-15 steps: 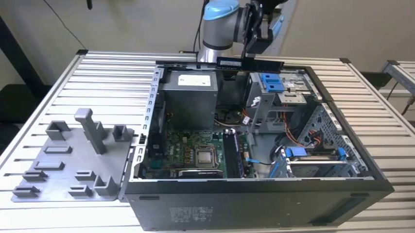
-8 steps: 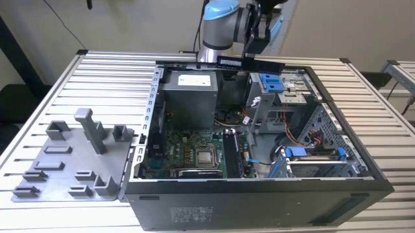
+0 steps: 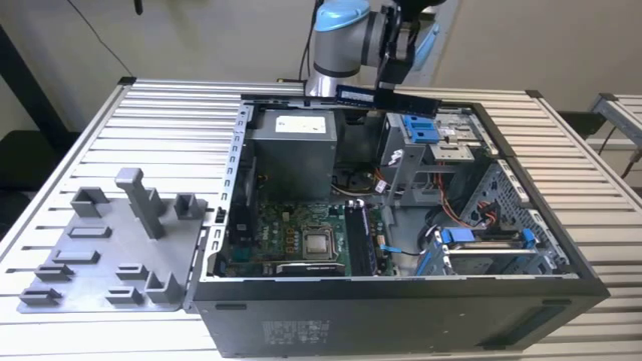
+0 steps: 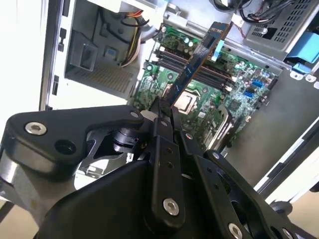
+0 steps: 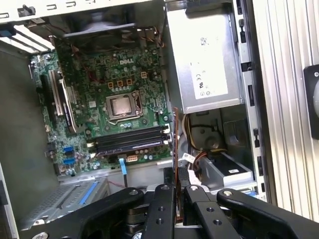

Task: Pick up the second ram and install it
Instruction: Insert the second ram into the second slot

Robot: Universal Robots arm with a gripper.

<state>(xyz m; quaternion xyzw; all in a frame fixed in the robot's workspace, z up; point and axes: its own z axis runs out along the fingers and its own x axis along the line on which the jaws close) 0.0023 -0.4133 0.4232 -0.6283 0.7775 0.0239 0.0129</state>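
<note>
My gripper (image 3: pixel 392 78) hangs above the back of the open computer case (image 3: pixel 401 297), shut on the second ram (image 3: pixel 389 96), a thin dark stick held level over the case's rear edge. In the second wrist view the ram (image 4: pixel 197 62) runs out from between my fingertips (image 4: pixel 166 107) over the green motherboard (image 4: pixel 239 99). Edge-on in the first wrist view, the ram (image 5: pixel 175 142) rises from my gripper (image 5: pixel 177 188). The long black memory slots (image 5: pixel 132 139) lie beside the processor socket (image 5: pixel 122 105), well below the stick.
A grey power supply (image 3: pixel 293 147) fills the case's back corner, and a drive cage with blue tabs (image 3: pixel 426 134) stands on the exterior view's right. Cables (image 5: pixel 197 159) run near the power supply. A grey tray (image 3: pixel 110 248) with plastic blocks lies on the slatted table (image 3: pixel 171 120) at the exterior view's left.
</note>
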